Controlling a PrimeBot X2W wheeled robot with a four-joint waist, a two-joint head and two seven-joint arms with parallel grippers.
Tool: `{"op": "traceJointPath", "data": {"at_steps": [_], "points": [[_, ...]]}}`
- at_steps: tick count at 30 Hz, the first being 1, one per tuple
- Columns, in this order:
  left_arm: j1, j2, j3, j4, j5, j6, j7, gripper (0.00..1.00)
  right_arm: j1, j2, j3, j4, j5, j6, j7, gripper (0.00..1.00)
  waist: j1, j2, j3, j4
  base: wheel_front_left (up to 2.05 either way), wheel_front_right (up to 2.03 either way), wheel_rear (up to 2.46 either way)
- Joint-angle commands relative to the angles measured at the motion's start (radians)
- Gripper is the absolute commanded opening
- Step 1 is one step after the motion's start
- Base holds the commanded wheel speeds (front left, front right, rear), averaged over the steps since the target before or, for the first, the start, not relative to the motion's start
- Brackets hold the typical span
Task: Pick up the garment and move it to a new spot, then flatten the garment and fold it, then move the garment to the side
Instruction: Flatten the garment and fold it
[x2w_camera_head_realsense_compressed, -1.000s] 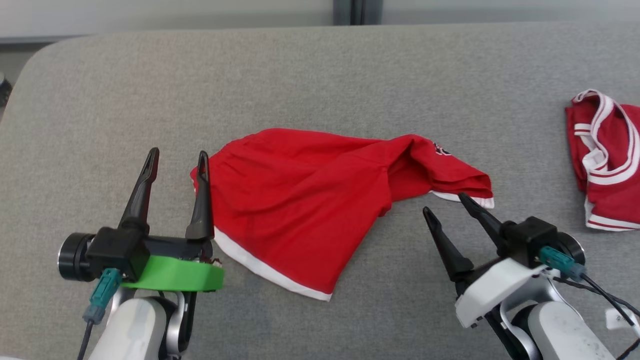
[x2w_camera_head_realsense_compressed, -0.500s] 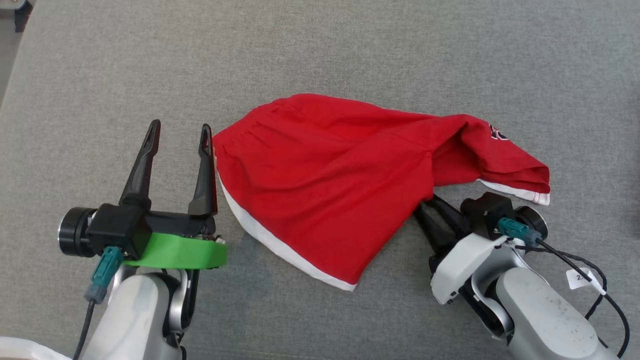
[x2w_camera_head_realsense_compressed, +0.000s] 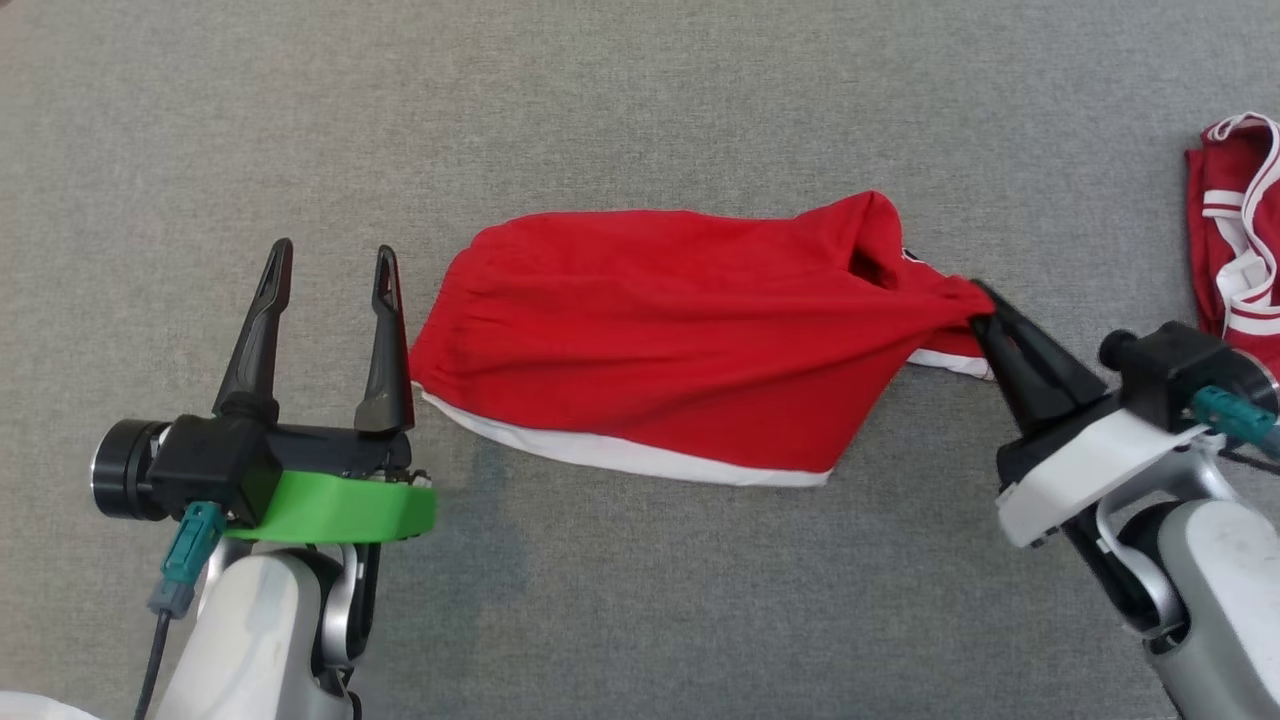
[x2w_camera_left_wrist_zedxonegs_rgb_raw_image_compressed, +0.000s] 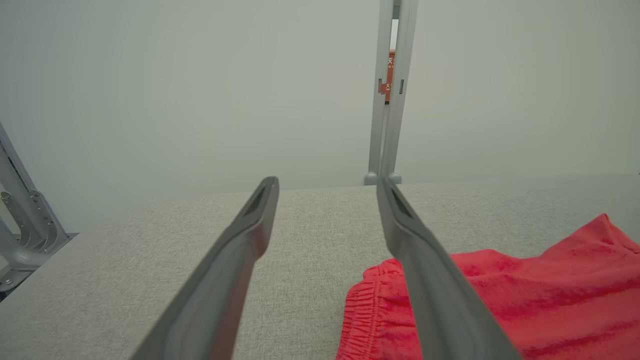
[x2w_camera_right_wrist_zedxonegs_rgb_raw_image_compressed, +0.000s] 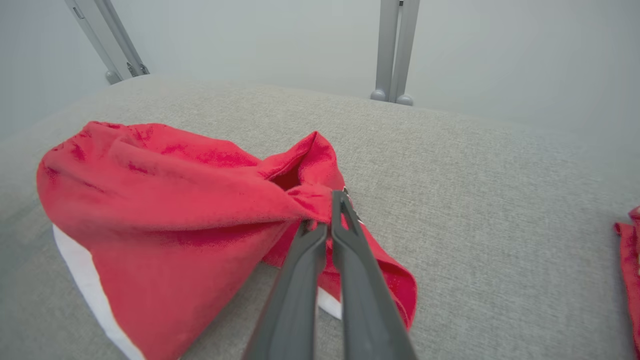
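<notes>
- The left hand (x2w_camera_head_realsense_compressed: 332, 250) is held released, fingers spread wide, just beside the left end of the garment (x2w_camera_head_realsense_compressed: 650, 340).
- The right hand (x2w_camera_head_realsense_compressed: 982, 298) is clenched on a bunched fold at the garment's right end.
- The garment, red with white trim, is stretched across the middle of the grey counter (x2w_camera_head_realsense_compressed: 640, 90) between the two hands.
- A second red-and-white cloth (x2w_camera_head_realsense_compressed: 1235, 220) is seen farther right, well apart.

A grey fabric surface (x2w_camera_head_realsense_compressed: 640, 100) bears a red garment (x2w_camera_head_realsense_compressed: 650, 340) centrally and a red-and-white garment (x2w_camera_head_realsense_compressed: 1240, 250) far right.
</notes>
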Motion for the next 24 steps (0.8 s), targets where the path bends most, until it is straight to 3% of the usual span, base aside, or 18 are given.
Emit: {"op": "traceJointPath", "data": {"at_steps": [1, 9, 16, 21, 22, 23, 24], "points": [[0.001, -0.002, 0.005, -0.001, 0.008, -0.005, -0.003, 1.00, -0.001, -0.012, -0.032, -0.034, -0.012, 0.000, 0.023, 0.00, 0.0000, 0.0000, 0.006, -0.012, 0.00, 0.00, 0.00], [-0.022, -0.024, 0.009, 0.002, 0.024, -0.027, -0.003, 1.00, -0.054, -0.059, -0.156, -0.121, -0.022, 0.000, 0.152, 0.00, 0.0000, 0.0000, 0.036, 0.002, 0.00, 0.00, 0.00], [-0.061, -0.056, -0.003, 0.012, 0.041, -0.056, -0.003, 1.00, -0.159, -0.087, -0.161, -0.037, 0.005, 0.000, 0.197, 0.00, 0.0000, 0.0000, 0.099, 0.050, 0.00, 0.00, 0.00], [-0.081, -0.075, 0.000, 0.024, 0.053, -0.072, -0.003, 1.00, -0.210, -0.083, -0.142, 0.055, 0.013, 0.000, 0.163, 0.00, 0.0000, 0.0000, 0.123, 0.071, 0.00, 0.00, 0.00], [-0.082, -0.078, 0.002, 0.027, 0.055, -0.074, -0.003, 1.00, -0.215, -0.075, -0.139, 0.072, 0.018, 0.000, 0.149, 0.42, 0.0000, 0.0000, 0.123, 0.070, 0.00, 0.00, 0.00], [-0.081, -0.080, 0.005, 0.029, 0.057, -0.075, -0.003, 1.00, -0.215, -0.066, -0.137, 0.085, 0.023, 0.000, 0.133, 1.00, 0.0000, 0.0000, 0.121, 0.068, 0.00, 0.00, 0.00], [-0.077, -0.081, 0.010, 0.032, 0.060, -0.076, -0.003, 1.00, -0.215, -0.059, -0.141, 0.096, 0.022, 0.000, 0.110, 1.00, 0.0000, 0.0000, 0.118, 0.064, 0.00, 0.00, 0.00]]}}
